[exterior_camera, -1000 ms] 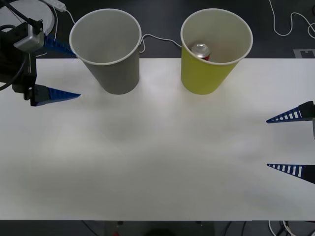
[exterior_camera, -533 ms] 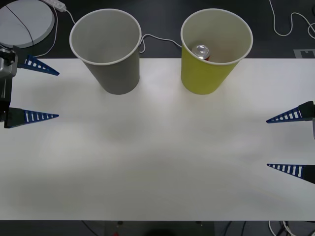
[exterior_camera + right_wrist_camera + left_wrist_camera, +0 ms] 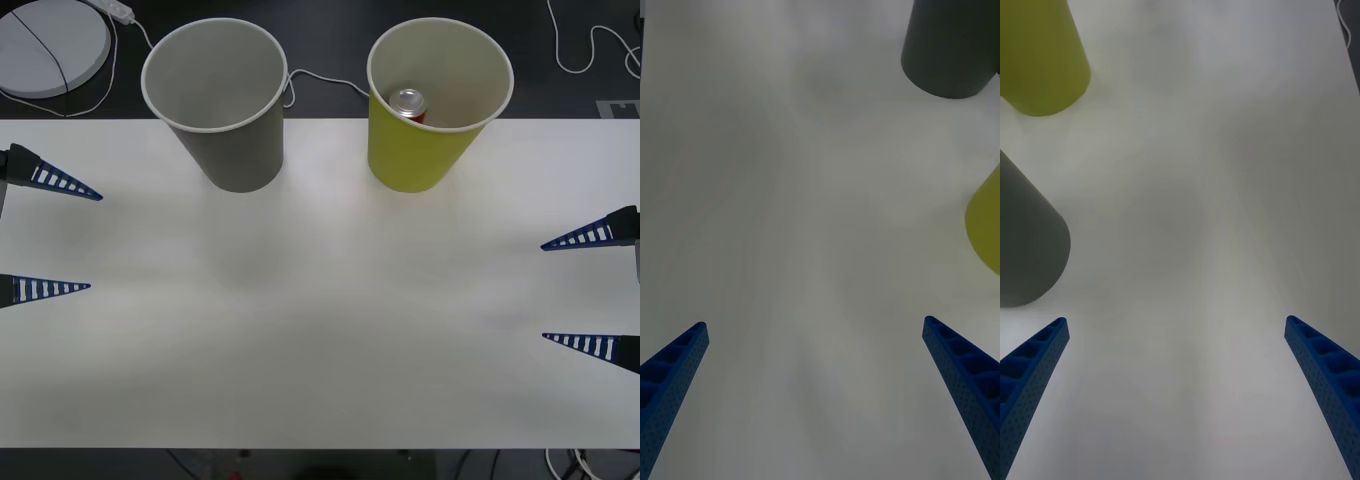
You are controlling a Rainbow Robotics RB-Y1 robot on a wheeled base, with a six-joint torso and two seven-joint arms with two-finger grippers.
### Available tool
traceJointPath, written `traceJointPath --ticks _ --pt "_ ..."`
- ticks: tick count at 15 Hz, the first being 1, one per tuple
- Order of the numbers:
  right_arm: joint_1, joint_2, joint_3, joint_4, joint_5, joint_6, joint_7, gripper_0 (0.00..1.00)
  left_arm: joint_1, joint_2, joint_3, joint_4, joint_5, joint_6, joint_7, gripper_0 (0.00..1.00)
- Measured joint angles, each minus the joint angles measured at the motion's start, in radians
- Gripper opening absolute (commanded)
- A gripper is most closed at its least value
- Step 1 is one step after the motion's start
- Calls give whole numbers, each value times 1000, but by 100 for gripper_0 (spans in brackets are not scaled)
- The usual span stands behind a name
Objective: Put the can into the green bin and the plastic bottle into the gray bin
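can (image 3: 408, 103) sits inside green bin (image 3: 415, 150); both grippers' jaws spread apart.

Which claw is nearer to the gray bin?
Left. The left claw is open at the table's left edge beside the gray bin; the right claw is open at the far right edge.

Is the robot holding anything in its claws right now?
No. The left gripper and right gripper are both open and empty; the can sits in the green bin.
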Motion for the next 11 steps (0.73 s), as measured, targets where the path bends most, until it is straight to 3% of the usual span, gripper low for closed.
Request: traceJointPath --ticks 11 --pt "0 0 0 0 0 0 0 100 19 -1 -12 0 16 -11 -26 100"
